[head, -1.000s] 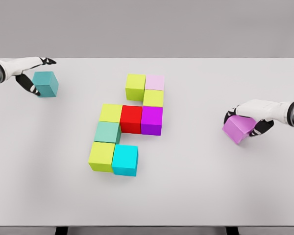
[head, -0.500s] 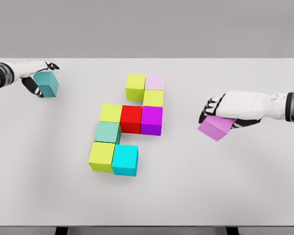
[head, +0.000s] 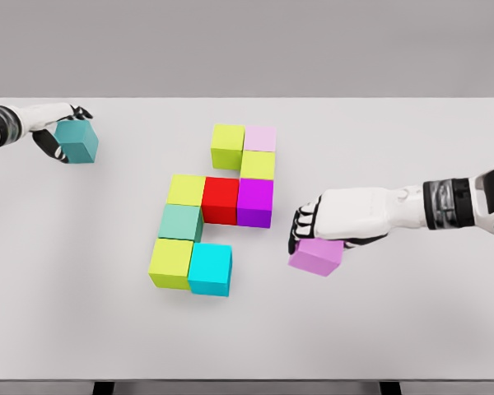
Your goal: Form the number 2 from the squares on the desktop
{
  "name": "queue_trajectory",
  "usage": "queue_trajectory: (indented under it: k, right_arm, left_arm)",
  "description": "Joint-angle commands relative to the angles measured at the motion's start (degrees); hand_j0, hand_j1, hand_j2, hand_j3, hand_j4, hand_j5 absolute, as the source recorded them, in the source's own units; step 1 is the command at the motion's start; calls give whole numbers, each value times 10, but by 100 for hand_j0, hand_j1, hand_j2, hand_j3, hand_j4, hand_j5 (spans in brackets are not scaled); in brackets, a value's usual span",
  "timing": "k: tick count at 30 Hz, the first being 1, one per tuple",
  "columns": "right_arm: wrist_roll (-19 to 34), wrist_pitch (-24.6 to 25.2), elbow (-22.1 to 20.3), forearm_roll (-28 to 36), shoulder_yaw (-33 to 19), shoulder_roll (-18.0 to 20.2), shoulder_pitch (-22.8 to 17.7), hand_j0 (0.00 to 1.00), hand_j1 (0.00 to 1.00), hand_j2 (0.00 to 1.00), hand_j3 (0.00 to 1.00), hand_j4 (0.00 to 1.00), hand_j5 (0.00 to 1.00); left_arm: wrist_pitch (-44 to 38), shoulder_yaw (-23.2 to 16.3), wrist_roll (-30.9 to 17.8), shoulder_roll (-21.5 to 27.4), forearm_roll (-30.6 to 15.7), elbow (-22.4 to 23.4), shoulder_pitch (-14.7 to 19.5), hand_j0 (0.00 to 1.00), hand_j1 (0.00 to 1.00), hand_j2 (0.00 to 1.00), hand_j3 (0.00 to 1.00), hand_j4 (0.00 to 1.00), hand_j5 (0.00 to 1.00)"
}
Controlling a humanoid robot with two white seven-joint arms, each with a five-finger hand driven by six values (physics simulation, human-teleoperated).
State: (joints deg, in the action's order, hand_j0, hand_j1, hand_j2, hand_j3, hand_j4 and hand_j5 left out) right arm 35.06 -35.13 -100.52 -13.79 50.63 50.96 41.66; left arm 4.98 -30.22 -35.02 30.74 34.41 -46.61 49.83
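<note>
violet cube (head: 316, 256) under the right hand's palm, tilted, just right of the block cluster | right hand (head: 333, 220) curled over it from above, fingers clasping its top | cyan cube (head: 210, 268) at the cluster's lower end, left of that hand | left hand (head: 56, 130) at far left, fingers wrapped on teal cube (head: 77, 141) | table (head: 395, 329) white

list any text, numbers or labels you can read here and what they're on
None: no printed text, number, label or brand shows anywhere.
The cubes have plain coloured faces.
The table is bare white.
The left hand on the teal cube and the right hand on the violet cube carry no markings.
</note>
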Motion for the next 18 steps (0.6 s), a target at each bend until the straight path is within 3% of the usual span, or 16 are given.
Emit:
queue_trajectory:
  k: [1, 4, 8, 18]
  right_arm:
    - [-1, 1, 0, 3, 11, -10, 0, 49, 49, 49, 49, 49, 49]
    - [-1, 1, 0, 3, 19, -33, 5, 49, 49, 49, 49, 49, 49]
    - [-1, 1, 0, 3, 30, -57, 11, 49, 49, 49, 49, 49, 49]
    - [-1, 1, 1, 3, 41, -66, 18, 49, 49, 49, 49, 49, 49]
  left_arm:
    - [-7, 0, 0, 0, 0, 1, 0, 85, 85, 85, 85, 85, 85]
    - [-7, 0, 0, -6, 0, 1, 0, 76, 76, 76, 76, 76, 76]
    - [-8, 0, 0, -14, 0, 1, 0, 71, 71, 71, 71, 71, 71]
    - [-18, 5, 0, -13, -3, -1, 0, 48, 48, 48, 48, 48, 48]
